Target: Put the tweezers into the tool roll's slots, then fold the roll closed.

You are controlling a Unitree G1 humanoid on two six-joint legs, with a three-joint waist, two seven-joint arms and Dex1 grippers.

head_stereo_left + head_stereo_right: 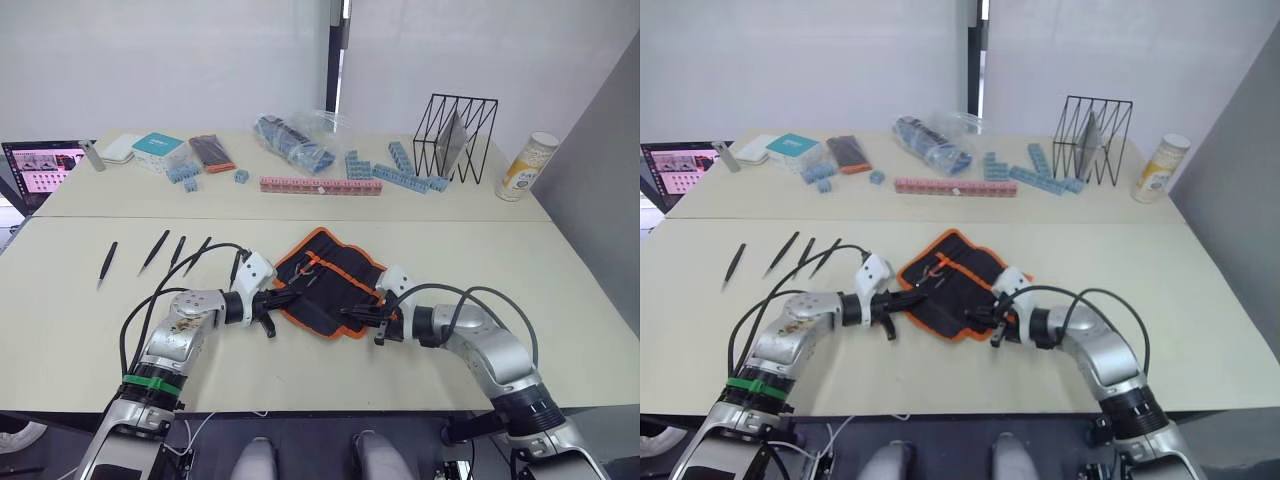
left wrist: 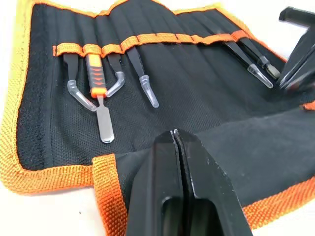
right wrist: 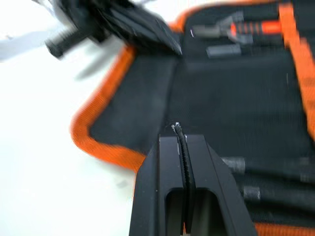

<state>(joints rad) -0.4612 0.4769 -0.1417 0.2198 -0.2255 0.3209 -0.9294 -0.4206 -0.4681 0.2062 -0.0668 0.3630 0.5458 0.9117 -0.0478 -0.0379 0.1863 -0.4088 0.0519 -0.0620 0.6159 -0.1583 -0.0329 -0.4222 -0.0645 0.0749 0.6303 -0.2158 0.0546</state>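
Tool roll point(image 1: 328, 283) lying open mid-bench, several tools already seated under its orange strip point(image 2: 147, 39) — yet five loose tweezers point(image 1: 155, 251) lined up on the bench point(image 1: 560, 290) well to its left, four plainly untouched and the fifth partly behind a cable. Left hand point(image 1: 272, 301) pressed together over the roll's near-left flap, right hand point(image 1: 366, 315) pressed together at its near-right edge; cannot tell whether either pinches fabric. Judged early: loose tweezers not slotted, fold not made.
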